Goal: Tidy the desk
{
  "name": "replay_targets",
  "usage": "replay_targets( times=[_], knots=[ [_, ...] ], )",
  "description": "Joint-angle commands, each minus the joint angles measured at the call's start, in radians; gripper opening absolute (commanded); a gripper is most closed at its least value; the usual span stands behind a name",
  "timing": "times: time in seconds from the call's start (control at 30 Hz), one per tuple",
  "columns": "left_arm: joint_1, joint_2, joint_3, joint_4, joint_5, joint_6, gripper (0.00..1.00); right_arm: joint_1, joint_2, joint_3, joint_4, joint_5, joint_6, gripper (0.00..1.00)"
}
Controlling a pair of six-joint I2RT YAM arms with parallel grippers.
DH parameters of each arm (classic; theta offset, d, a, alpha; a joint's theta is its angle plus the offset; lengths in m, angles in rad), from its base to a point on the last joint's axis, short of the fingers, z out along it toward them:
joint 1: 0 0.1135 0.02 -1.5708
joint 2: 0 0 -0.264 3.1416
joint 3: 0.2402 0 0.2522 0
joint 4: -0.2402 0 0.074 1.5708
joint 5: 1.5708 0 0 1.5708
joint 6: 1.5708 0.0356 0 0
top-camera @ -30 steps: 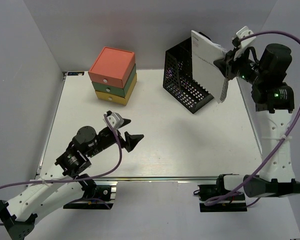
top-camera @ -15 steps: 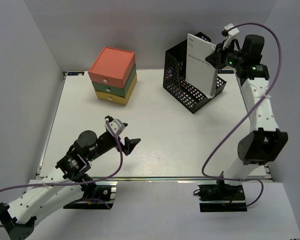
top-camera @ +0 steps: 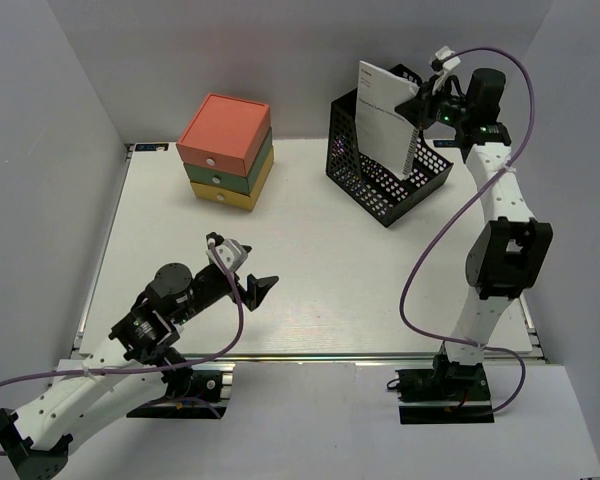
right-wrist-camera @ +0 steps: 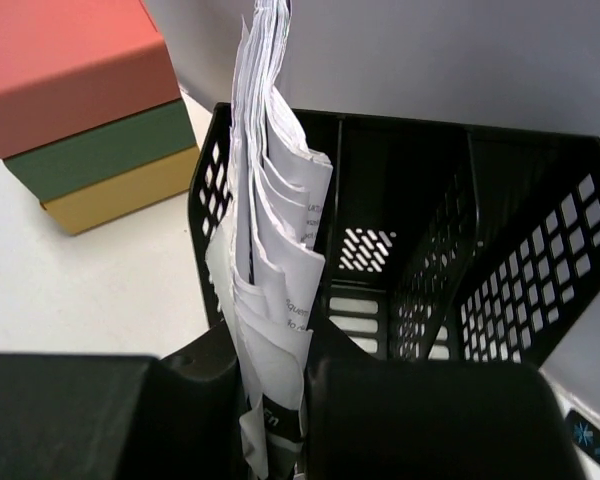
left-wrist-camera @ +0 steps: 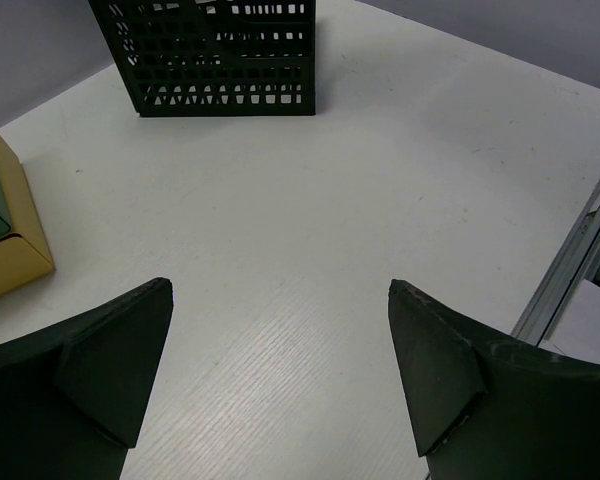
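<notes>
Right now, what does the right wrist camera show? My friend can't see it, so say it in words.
The right end effector grips a bundle of white papers, seen edge-on, over the open black mesh file holder. A pink, green and yellow drawer box sits on the white desk in the top-left corner.

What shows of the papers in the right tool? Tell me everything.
The papers are a thin sheaf of white printed sheets, fanned, with curled edges. A spiral binding shows along the lower part of the gripped edge. They stand on edge, slightly tilted, pinched at one edge by the right tool, which is shut on them. They hang over the open top of the black mesh holder; whether they touch it cannot be told.
</notes>
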Motion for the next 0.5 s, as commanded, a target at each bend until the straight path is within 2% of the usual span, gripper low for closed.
replay_targets(
  times=[0.0, 0.27, 0.47],
  knots=[
    [0.004, 0.002, 0.001, -0.01, -0.012, 0.006, 0.98, -0.006, 0.023, 0.029, 0.197, -0.071, 0.017, 0.0],
    [0.004, 0.015, 0.003, -0.011, -0.006, 0.011, 0.98, -0.014, 0.088, -0.093, 0.413, -0.171, 0.045, 0.0],
    [0.004, 0.012, 0.004, -0.013, 0.0, 0.012, 0.98, -0.021, 0.074, -0.202, 0.528, -0.182, 0.078, 0.0]
  ],
)
